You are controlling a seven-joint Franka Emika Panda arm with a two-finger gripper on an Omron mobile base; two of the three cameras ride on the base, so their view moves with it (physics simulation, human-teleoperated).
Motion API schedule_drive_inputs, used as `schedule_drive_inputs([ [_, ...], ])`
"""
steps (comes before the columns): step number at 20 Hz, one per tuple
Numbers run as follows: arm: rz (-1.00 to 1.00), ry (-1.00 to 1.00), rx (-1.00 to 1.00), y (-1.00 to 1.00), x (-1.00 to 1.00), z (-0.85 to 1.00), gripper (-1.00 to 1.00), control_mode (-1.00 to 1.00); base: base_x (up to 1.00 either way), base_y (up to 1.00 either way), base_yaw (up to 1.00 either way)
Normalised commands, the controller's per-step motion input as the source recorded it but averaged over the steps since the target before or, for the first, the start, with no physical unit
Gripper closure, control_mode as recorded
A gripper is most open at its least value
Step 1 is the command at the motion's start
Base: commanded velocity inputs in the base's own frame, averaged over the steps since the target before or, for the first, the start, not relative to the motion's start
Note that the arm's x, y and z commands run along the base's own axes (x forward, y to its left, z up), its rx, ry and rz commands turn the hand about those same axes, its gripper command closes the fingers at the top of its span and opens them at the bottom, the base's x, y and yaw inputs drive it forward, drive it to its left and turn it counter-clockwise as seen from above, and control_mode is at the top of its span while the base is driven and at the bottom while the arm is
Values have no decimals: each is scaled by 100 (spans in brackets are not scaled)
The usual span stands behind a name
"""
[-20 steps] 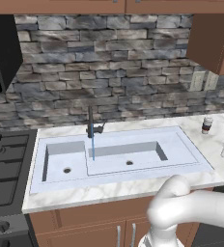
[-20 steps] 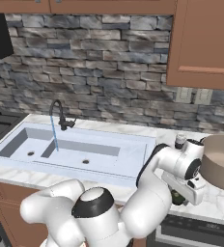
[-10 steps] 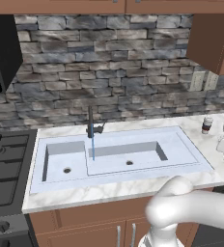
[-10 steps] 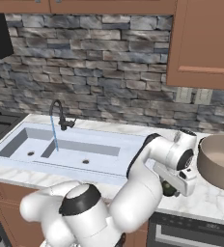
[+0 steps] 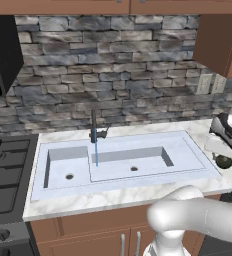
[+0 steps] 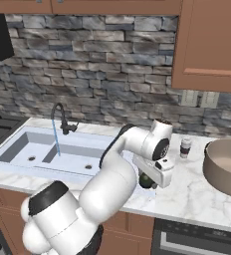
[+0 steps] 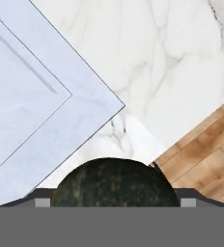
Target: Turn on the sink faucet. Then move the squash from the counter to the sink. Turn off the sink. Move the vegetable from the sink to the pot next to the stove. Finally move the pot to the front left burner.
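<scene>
Squash [image 6: 146,180], one small dark green ball, is held in the gripper above the white marble counter [image 6: 197,191] just right of the sink [image 6: 18,144], close to the counter's front edge. From left: one black stove [image 5: 3,175] at the counter's left end; then the single pale double sink with two bowls, each with one round drain; one dark faucet [image 6: 61,118] behind it, a thin blue stream falling from its spout. Right of the sink come the squash, one small jar [image 6: 186,147] with a dark band farther back, and one brownish-grey pot [image 6: 228,167] at the far right. Grey stone tiles line the wall, brown cabinets hang above and stand below. The gripper [image 7: 113,200] hangs over the squash with its pincer spread wide; the ball sits between the two fingertips [image 7: 42,198], which hold it.
</scene>
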Motion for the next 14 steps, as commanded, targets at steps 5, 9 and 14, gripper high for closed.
schedule_drive_inputs([
  [5,1,0,0,100,30,0,100,-100,0,0,0],
  [9,3,0,0,97,59,0,100,-100,0,0,0],
  [14,7,0,0,87,81,0,100,-100,0,0,0],
])
